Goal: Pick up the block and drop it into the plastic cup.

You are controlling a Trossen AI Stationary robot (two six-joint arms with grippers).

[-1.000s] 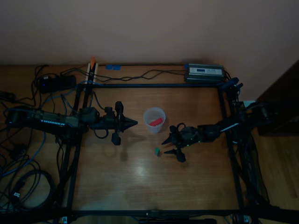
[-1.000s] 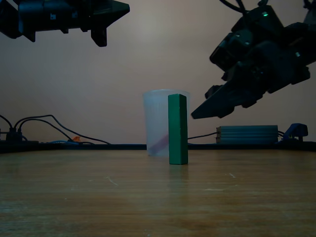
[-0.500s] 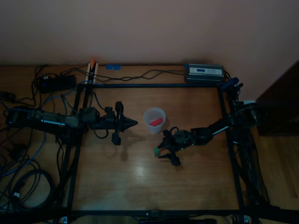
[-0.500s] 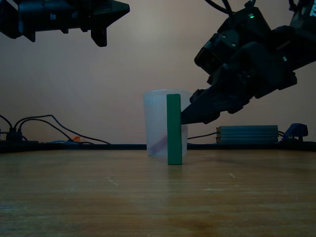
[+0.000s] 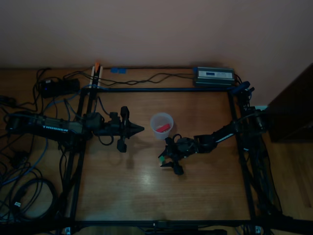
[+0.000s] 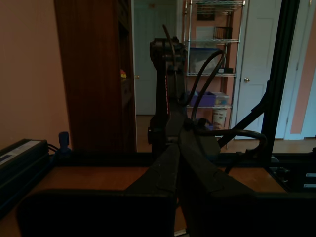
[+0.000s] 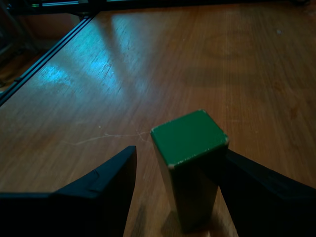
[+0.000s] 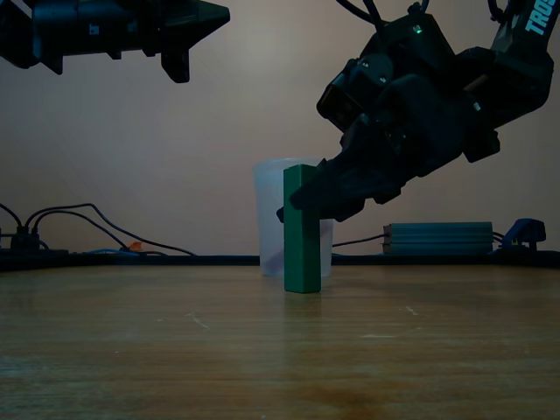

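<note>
We see a dim room with a plain pinkish wall (image 5: 156,29) at the far side and a wooden tabletop (image 5: 146,186) in the top view. Through the left wrist view, a dark wooden cabinet (image 6: 94,74) stands on the left, with white doors (image 6: 259,64) and a wire shelving rack (image 6: 212,54) farther back, more brightly lit.

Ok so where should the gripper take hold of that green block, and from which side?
Grip the green block near its top, across two opposite side faces, coming from above. It stands upright and tall, so a low push might tip it. The right gripper already straddles its upper end, one finger on each side.
</note>
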